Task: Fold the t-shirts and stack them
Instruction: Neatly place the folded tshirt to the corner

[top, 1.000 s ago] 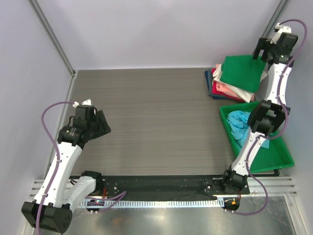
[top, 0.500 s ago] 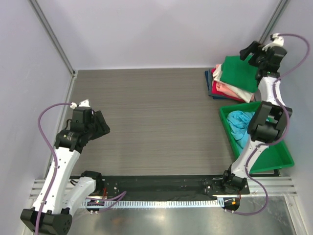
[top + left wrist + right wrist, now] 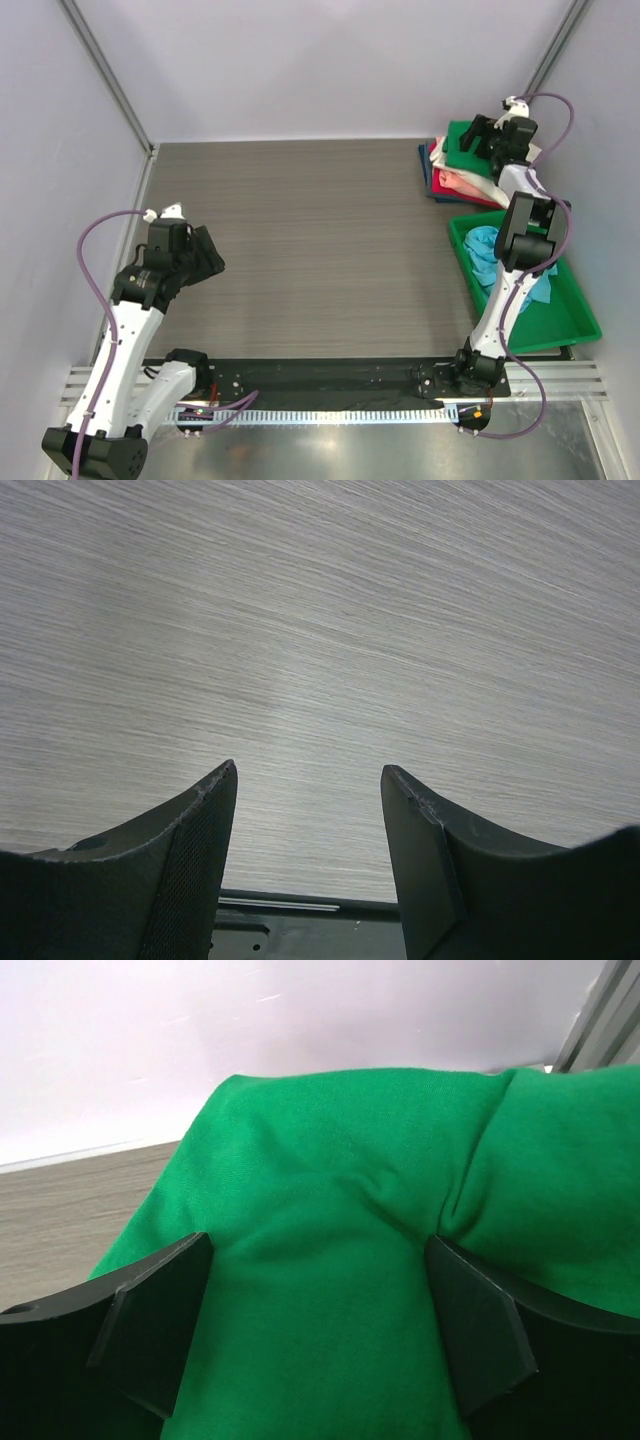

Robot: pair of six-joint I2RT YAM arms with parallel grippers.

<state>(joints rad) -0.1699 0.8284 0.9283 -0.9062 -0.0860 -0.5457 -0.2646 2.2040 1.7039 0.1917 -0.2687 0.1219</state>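
A folded bright green t-shirt point(image 3: 456, 142) tops a stack at the back right, over cream and pink-red t-shirts point(image 3: 462, 183) and a navy one point(image 3: 427, 164). My right gripper point(image 3: 479, 135) is low over the green t-shirt, open. In the right wrist view the green cloth point(image 3: 320, 1210) fills the space between the wide-apart fingers point(image 3: 150, 1325), and the gripper point(image 3: 318, 1310) grips nothing. A crumpled light blue t-shirt point(image 3: 484, 250) lies in the green bin point(image 3: 560, 328). My left gripper point(image 3: 207, 256) is open and empty above the bare table at the left, as the left wrist view point(image 3: 305, 780) shows.
The green plastic bin stands at the right edge, in front of the stack. Purple-grey walls close the back and sides, with a metal post point(image 3: 105, 75) at the back left. The wood-grain table top point(image 3: 320, 240) lies between the arms.
My right gripper has come down and to the left, from high by the back right wall onto the green t-shirt. The left arm stayed almost still.
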